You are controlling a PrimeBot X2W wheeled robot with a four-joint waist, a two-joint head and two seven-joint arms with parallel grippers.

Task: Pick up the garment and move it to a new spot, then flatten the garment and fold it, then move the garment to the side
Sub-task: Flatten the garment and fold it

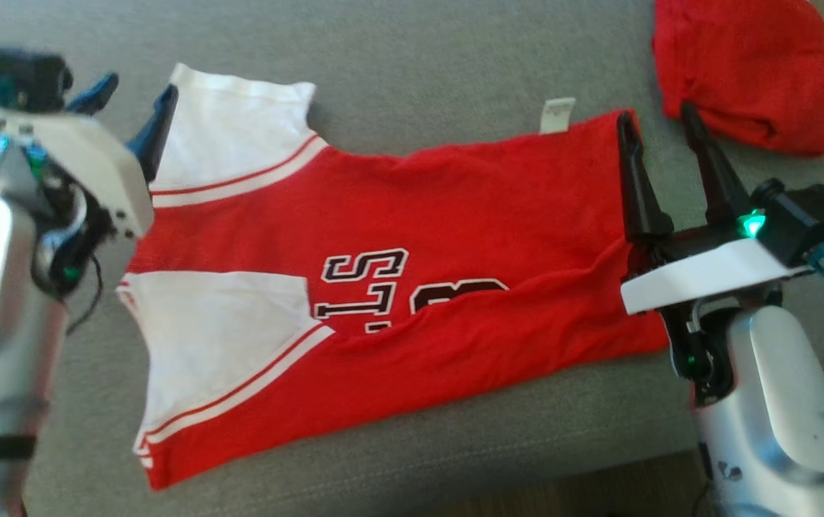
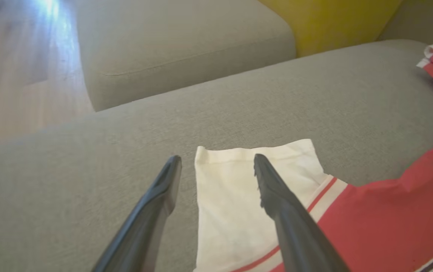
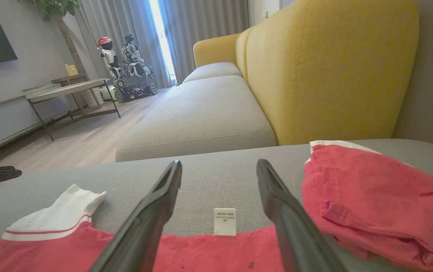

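The garment [image 1: 455,208], a red jersey with white sleeve panels and a black print, lies spread across the grey sofa seat [image 1: 419,50], its lower part folded up over the print. A white label [image 1: 557,115] sticks out of its far edge. My left gripper [image 1: 135,108] hovers open at the far white sleeve [image 2: 231,211], its fingers straddling the sleeve's corner, holding nothing. My right gripper [image 1: 654,113] stands open over the garment's right end, one finger over red cloth, the other beyond the edge. In the right wrist view the label [image 3: 224,221] sits between the open fingers [image 3: 152,219].
A smaller red bundle [image 1: 742,64] with white trim lies at the far right of the seat, close to my right gripper. The seat's front edge and wooden floor [image 1: 562,495] run along the bottom. A yellow backrest [image 3: 333,71] rises behind, and a second grey cushion [image 2: 182,49] lies beyond.
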